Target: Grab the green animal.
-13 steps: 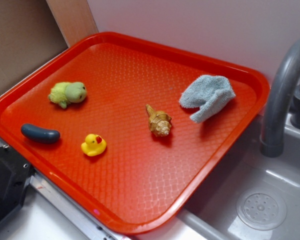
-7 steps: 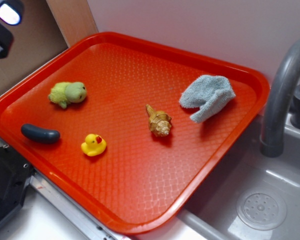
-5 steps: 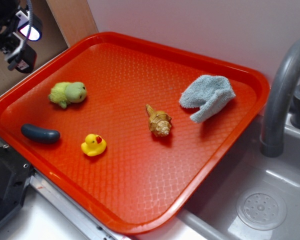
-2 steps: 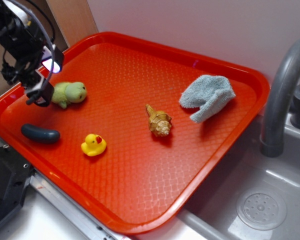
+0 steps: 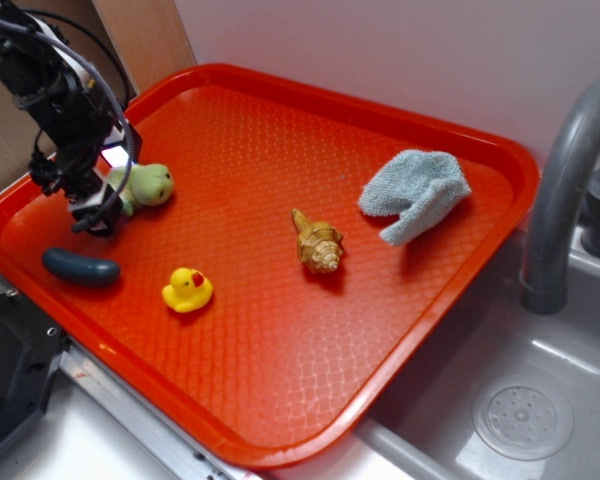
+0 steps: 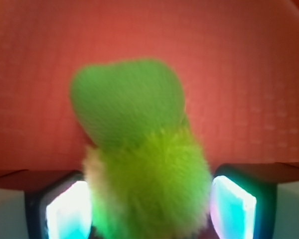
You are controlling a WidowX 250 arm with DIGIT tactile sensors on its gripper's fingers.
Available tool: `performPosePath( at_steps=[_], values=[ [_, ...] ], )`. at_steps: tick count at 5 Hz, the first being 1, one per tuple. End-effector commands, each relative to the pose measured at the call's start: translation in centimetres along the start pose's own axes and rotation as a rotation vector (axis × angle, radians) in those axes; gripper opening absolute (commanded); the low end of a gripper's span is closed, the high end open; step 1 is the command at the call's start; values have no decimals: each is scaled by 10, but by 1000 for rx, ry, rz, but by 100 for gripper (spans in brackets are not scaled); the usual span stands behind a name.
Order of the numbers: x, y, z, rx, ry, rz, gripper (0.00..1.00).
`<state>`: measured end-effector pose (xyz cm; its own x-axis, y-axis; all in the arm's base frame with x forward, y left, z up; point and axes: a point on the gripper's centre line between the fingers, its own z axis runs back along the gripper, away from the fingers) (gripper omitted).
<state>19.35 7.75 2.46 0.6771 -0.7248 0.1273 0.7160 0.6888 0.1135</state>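
At the frame's left, the spread end effector straddles the fuzzy green toy animal on the red plastic tray; closing on its yielding body could squeeze it out.

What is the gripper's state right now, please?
Gripper: open, one finger on each side of the green animal, not yet closed on it.

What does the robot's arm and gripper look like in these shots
The arm is black, with thin black cables looping along it. The gripper is black too; in the wrist view its fingers appear as dark blocks with glossy pads lit pale cyan. No markings are readable.
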Motion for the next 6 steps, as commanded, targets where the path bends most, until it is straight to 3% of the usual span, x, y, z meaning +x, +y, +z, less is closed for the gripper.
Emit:
performPosePath(
  at_steps=[1,2,3,5,6],
  values=[
    [12,3,-5,-2,-20,-62,100],
    [14,0,-3,-30,-91,-123,0],
    [13,1,0,-44,-126,-130,0],
    [17,4,7,-22,-130,-125,0],
    [25,11,50,73,-72,-25,0]
  ],
)
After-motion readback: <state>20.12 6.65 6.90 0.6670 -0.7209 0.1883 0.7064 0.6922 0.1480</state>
